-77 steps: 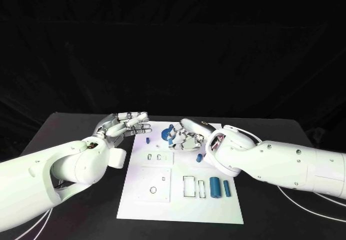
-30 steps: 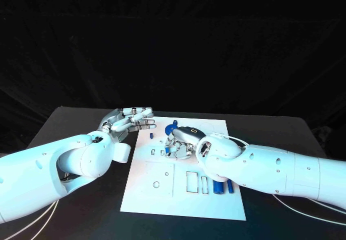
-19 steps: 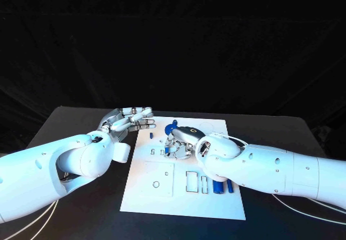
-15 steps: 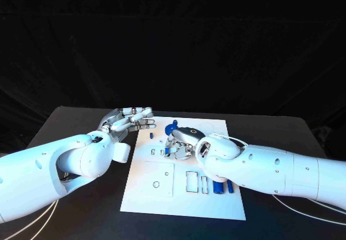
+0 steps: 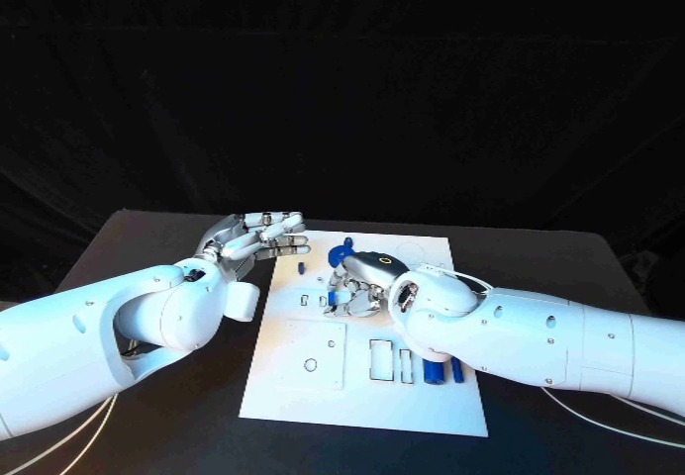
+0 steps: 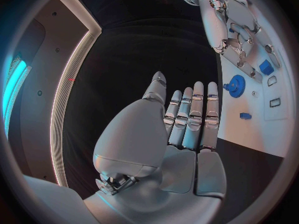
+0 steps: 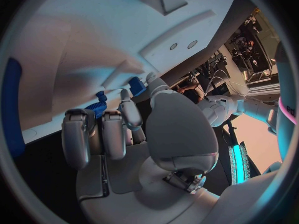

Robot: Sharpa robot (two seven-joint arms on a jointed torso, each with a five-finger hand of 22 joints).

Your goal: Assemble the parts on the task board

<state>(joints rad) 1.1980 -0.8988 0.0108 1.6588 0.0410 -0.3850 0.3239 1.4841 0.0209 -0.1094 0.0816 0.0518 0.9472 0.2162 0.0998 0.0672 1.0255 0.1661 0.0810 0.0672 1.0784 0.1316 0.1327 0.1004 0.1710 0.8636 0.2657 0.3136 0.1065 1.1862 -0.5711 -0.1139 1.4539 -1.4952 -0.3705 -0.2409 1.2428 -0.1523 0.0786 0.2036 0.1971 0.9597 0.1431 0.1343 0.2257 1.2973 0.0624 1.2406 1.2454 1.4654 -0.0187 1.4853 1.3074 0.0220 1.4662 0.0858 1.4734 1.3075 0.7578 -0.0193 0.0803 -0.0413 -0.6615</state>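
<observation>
The white task board (image 5: 322, 391) is lying lengthwise down the middle of the black table (image 5: 136, 237), with bare dark tabletop running along both of its long edges and past its far end.

The left hand (image 5: 257, 237) is hovering just off the board's far left edge, fingers straight and lying close side by side, holding nothing; the left wrist view shows the same flat palm (image 6: 181, 134).

The right hand (image 5: 360, 282) is sitting down over the board's middle, fingers curled in. It seems to be pinching a small blue part (image 7: 98, 106) at its fingertips, though the hand hides most of that piece from above.

Counting the blue pieces in sight: one gear-like part (image 5: 337, 256) standing just beyond the right hand, one tiny block (image 5: 303, 266) near the left fingertips, and two cylinders (image 5: 434, 371) lying side by side near the board's right edge, partly under the right forearm.
</observation>
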